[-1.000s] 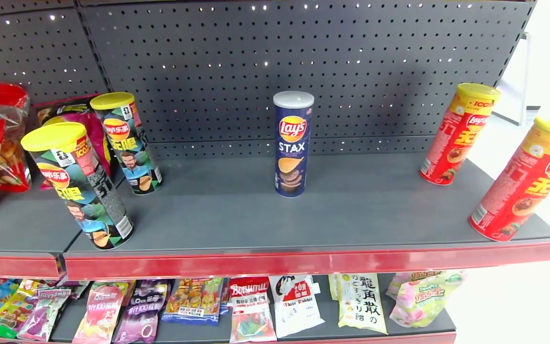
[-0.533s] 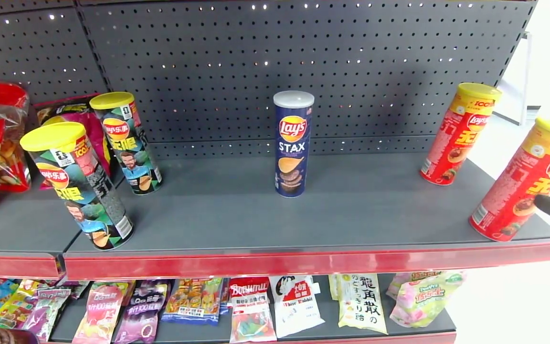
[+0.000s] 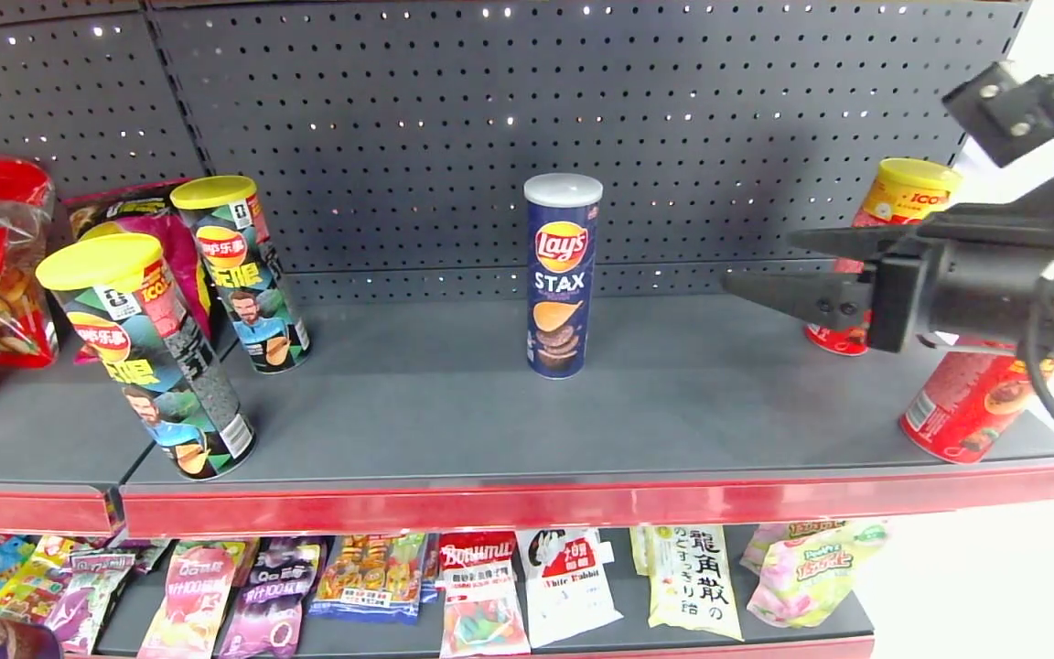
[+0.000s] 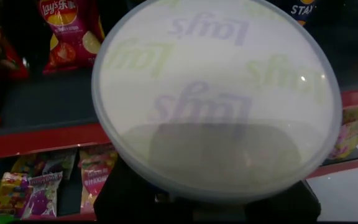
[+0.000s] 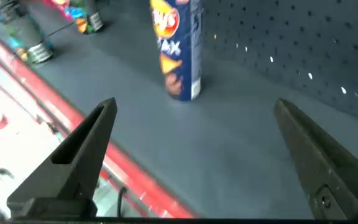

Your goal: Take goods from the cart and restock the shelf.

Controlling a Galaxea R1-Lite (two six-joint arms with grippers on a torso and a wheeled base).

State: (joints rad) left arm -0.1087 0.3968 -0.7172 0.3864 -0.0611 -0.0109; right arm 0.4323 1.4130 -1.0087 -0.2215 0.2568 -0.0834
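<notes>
the right gripper [image 3: 758, 261] is now reaching in from the right edge of the head view. a second ago nothing was there, and half a second ago only its dark tips were peeking in. it is hanging over the right part of the shelf [image 3: 417, 412], in front of the two red cans [image 3: 902, 192]. its two fingers are spread wide and holding nothing, and they are pointing toward the blue can [image 3: 562, 275] standing in the middle. i am guessing this arm is getting ready to help, since the restocking is not done yet

the new chip can [image 4: 216, 99] is sitting right up against the left wrist camera, out in front of the shelf's red edge and not on the shelf. its round lid is looking milky white and see-through, with pale backwards letters on it. the lid is hiding the left gripper [image 4: 210, 205], so i cannot tell how it is gripping
</notes>
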